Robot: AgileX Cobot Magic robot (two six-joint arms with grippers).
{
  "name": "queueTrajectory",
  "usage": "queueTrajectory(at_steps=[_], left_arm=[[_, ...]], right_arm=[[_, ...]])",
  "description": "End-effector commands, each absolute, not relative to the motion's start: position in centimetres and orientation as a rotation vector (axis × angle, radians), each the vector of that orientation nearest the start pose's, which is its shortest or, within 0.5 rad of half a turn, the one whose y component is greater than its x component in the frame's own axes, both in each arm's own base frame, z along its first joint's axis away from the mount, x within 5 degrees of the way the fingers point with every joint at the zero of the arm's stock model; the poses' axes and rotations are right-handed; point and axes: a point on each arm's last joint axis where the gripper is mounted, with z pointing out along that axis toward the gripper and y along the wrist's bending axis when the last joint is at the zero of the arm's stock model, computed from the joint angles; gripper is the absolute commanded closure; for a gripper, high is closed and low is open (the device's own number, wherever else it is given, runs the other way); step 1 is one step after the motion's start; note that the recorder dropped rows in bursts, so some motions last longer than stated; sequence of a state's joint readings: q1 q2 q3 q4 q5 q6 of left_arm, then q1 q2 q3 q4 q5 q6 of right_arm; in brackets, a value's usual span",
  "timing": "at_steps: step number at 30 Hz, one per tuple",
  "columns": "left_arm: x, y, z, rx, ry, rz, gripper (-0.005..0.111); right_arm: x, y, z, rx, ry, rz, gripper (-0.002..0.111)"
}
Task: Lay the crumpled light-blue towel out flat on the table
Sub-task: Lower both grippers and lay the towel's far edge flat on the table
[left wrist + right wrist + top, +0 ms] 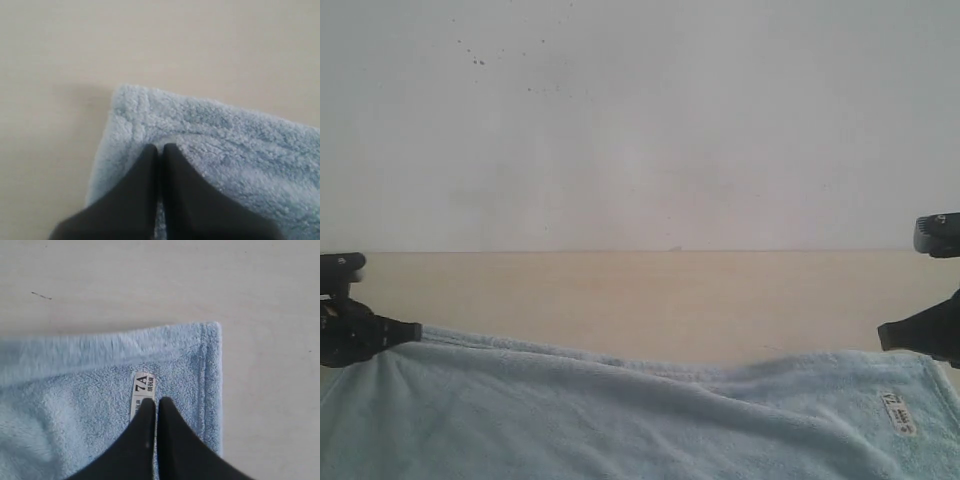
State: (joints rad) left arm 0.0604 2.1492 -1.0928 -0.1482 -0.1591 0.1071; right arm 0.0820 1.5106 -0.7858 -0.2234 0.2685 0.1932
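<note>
Towel [620, 425] lies opened out across the near part of the table [650, 300]; its near side runs off the bottom of the exterior view. Left gripper [160, 148]: jaws clenched tight together, tips set just inside the far left corner, cloth drawn up to them, so it is grasping the towel. Right gripper [156, 401]: jaws likewise clenched, tips above the white label [142, 390] just inside the far right corner. It is not nipping cloth: the towel lies flat beneath the tips. Far hem sags toward the middle between the two grippers, and a shallow ridge runs from the left corner toward the label side. Step in hand, as judged: stretching the far edge. To do it well, grasp the right corner too, then draw the two corners apart evenly, at equal height and low over the table, until the hem reads straight and the ridge is gone. Only then lower and let go, both sides together. Pulling one arm ahead would skew the cloth. Orientation: visible span runs left to right, parallel to the wall [640, 120]. Long axis judged along that line, label corner to the right, far hem toward the wall.
</note>
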Motion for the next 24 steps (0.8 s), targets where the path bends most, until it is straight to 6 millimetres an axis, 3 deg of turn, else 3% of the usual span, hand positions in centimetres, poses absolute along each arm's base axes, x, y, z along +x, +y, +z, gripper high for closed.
queueTrajectory(at_steps=[1,6,13,20,24], left_arm=[[39.5,6.0,5.1,-0.327,2.489,0.039,0.103],[39.6,5.9,6.0,-0.331,2.465,0.034,0.103],[40.2,3.4,8.5,-0.248,2.424,0.003,0.103],[40.3,1.6,15.5,-0.179,2.255,-0.024,0.103],[39.5,1.4,19.0,-0.169,2.212,-0.039,0.103]], right_arm=[[29.5,1.9,20.8,-0.124,2.433,-0.047,0.107],[30.6,2.0,20.2,-0.138,2.421,-0.041,0.107],[33.1,2.2,17.1,-0.135,2.514,-0.042,0.107],[33.9,2.4,16.1,-0.186,2.478,-0.039,0.107],[34.7,2.4,14.6,-0.232,2.521,-0.055,0.107]])
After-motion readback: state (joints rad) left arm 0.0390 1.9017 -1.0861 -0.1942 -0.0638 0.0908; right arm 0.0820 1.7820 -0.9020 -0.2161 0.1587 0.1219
